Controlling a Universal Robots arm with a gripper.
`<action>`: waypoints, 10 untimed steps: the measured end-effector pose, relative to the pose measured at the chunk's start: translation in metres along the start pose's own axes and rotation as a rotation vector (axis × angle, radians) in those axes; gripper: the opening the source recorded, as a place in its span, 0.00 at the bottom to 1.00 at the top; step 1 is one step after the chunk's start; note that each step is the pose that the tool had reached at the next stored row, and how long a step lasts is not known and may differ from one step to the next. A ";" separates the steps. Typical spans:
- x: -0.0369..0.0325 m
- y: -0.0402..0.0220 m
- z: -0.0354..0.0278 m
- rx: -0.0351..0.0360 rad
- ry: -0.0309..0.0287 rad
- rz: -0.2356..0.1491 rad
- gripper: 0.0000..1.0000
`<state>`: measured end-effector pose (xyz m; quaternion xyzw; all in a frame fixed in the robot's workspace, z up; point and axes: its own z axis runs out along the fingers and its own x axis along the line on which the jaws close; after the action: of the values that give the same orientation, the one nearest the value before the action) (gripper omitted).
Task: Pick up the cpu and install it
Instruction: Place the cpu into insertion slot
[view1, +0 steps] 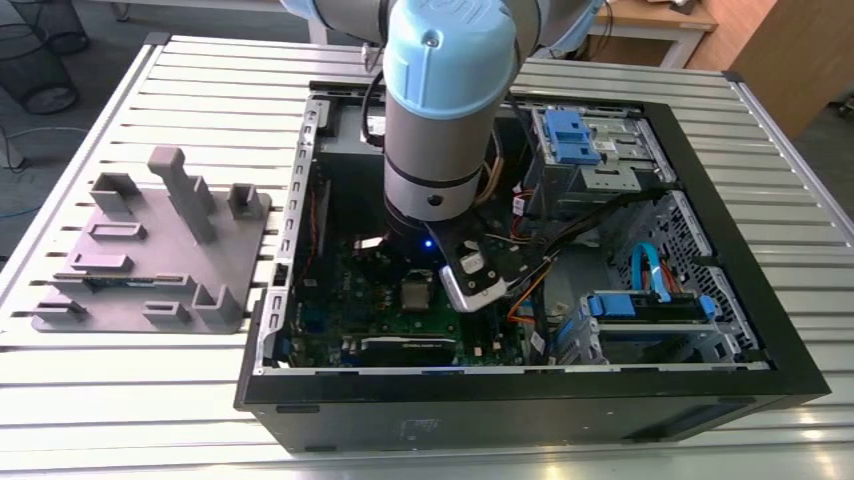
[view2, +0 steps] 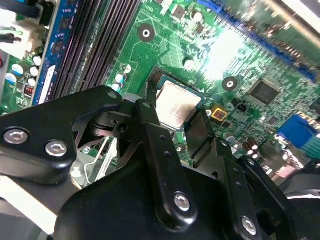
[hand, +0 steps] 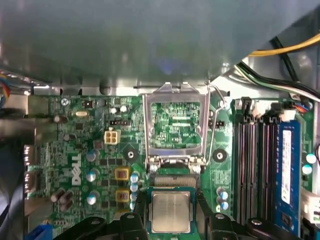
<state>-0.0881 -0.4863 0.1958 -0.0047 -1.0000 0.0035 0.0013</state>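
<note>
On the slatted metal table (view1: 200, 80) we see the open black computer case (view1: 400, 420), with the grey plastic fixture (view1: 147, 260) at its nine o'clock in the exterior view. Over the green motherboard (hand: 75, 150) the hinged silver socket bracket (hand: 147, 125) stands raised. A tilted or offset descent could bend the socket's contacts (we judge them delicate). The black pincer (view2: 175, 112) is narrow, seemingly clasping the small square cpu with a pale silver-grey metal top (hand: 171, 212) by opposite edges, just above the socket.
</note>
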 end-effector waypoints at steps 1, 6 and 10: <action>0.0000 0.0015 0.0009 0.0001 0.0000 0.000 0.47; -0.0003 0.0039 0.0036 -0.0001 -0.0001 0.000 0.47; -0.0026 0.0040 0.0055 0.0010 0.0000 0.000 0.47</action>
<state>-0.0854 -0.4824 0.1903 -0.0047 -1.0000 0.0040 0.0013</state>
